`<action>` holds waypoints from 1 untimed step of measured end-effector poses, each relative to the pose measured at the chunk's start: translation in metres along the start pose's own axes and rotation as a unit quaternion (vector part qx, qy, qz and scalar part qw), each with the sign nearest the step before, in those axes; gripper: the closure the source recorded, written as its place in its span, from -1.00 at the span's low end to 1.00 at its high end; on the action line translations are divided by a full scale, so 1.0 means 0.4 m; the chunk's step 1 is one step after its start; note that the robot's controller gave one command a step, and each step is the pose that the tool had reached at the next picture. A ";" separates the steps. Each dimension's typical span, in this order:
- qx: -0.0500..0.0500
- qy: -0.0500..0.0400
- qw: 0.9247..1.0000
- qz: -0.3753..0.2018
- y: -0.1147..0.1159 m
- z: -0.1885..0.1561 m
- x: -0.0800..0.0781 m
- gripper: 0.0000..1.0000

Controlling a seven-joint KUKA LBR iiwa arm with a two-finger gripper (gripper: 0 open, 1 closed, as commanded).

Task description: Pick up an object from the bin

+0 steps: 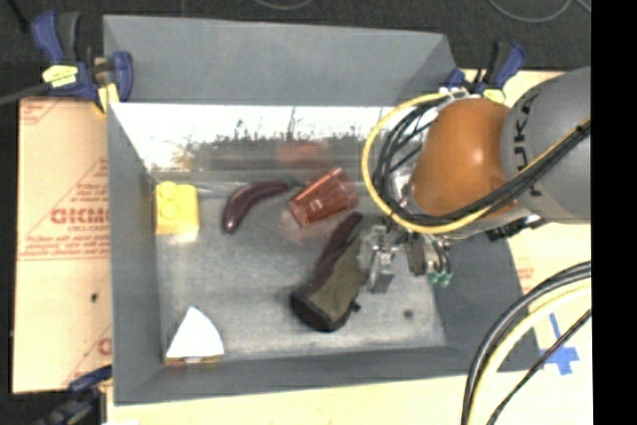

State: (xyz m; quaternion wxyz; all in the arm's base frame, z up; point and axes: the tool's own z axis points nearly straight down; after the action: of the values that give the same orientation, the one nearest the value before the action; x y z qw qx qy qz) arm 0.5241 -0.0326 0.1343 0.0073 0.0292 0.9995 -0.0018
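Cut off by the right edge: the arm (557, 144), past its grey body. Hidden beneath the orange cover (463, 159) and the looped cables (383, 174): much of the right wall of the bin (129, 214) and some floor below it. Overlapped by the gripper (380, 266): the right side of the long dark olive-brown thing (333, 286), too blurred to tell its kind. Blurred as well: the side of the reddish-brown see-through cup, any marking unreadable. Too small to name: a dark speck (408, 316) on the floor near the front right corner, and a green bit (438, 279) at the wrist.
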 end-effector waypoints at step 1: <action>0.000 0.000 1.000 0.000 0.000 0.000 0.000 1.00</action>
State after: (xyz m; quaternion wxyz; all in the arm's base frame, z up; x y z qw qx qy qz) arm 0.5241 -0.0326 0.1343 0.0073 0.0290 0.9996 -0.0018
